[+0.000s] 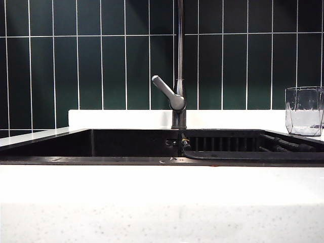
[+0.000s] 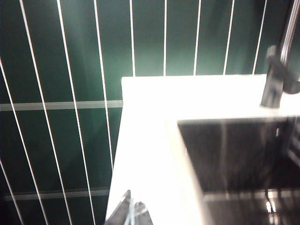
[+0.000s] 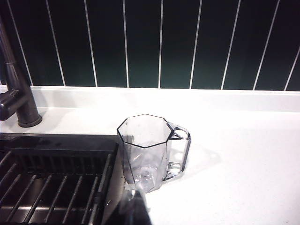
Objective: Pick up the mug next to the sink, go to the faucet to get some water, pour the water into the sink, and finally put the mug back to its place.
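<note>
Mug (image 3: 149,152): I'm seeing it standing upright on the table (image 3: 243,154), right of the sink (image 1: 126,144), handle facing right. Right gripper (image 3: 135,206) is hovering just before it, jaws together, empty. Left gripper (image 2: 131,213), jaws together, is sitting far off, lower left.

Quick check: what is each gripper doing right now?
Left gripper: shut, empty, over the countertop left of the sink.
Right gripper: shut, empty, just short of the mug.

The faucet (image 1: 178,76) spout runs off the frame's top; the left wrist view is blurred.
</note>
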